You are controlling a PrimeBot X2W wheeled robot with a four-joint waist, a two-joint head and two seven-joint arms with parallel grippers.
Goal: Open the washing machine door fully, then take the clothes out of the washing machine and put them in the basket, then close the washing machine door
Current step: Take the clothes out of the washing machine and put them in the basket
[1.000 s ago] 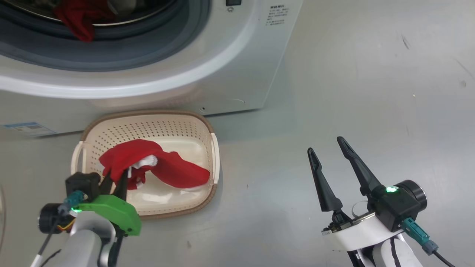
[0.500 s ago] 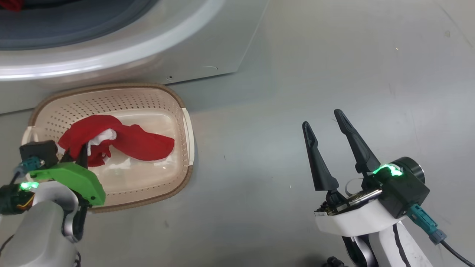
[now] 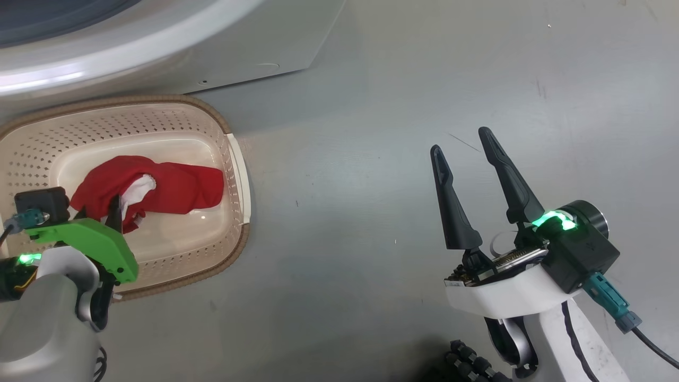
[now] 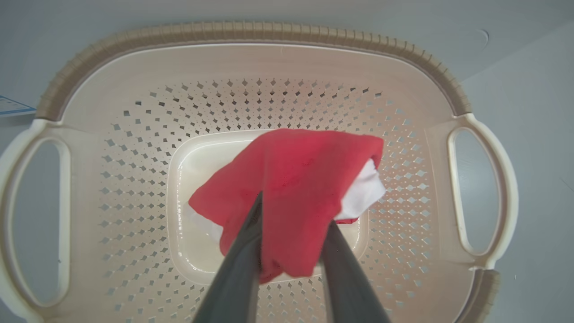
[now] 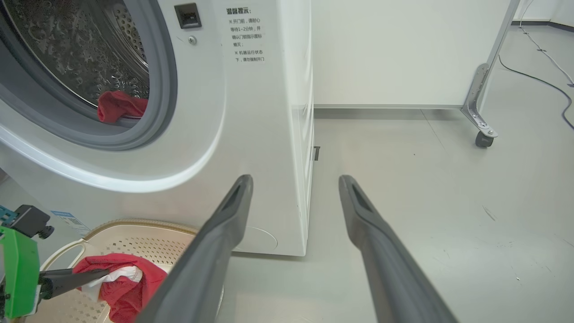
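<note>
Left tool (image 4: 294, 208) straddles red garment (image 4: 305, 166) at basket (image 4: 251, 31) middle, grip unclear. Right tool (image 3: 460, 139) wide, empty. Right wrist view adds second red garment (image 5: 119, 107) in washing machine drum (image 5: 89, 54).

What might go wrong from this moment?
1. The red cloth sits between the left pincer's fingers over the basket; it may snag and lift out as the arm rises.
2. A second cloth lies at the drum's lip; closing up now would pinch it against the seal.
</note>
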